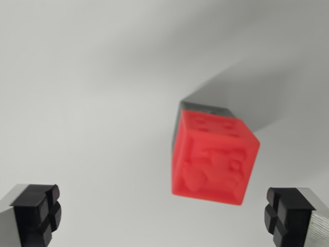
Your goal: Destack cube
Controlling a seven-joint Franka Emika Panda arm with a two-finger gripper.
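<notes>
1. Containers are not appearing in the wrist view; a plain white surface (92,92) is carrying everything.
2. Cubes are numbering two: one red cube (213,159) is sitting on one dark grey cube (205,109), mostly hidden beneath it.
3. Red cube is showing raised studs and embossed relief, slightly blurred.
4. Gripper (164,216) is standing wide, holding nothing, its black fingertips (36,213) flanking the red cube from below, apart.

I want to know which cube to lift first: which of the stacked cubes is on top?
The red cube is on top, facing the camera. The dark grey cube beneath it shows only as a sliver past the red one's far edge.
</notes>
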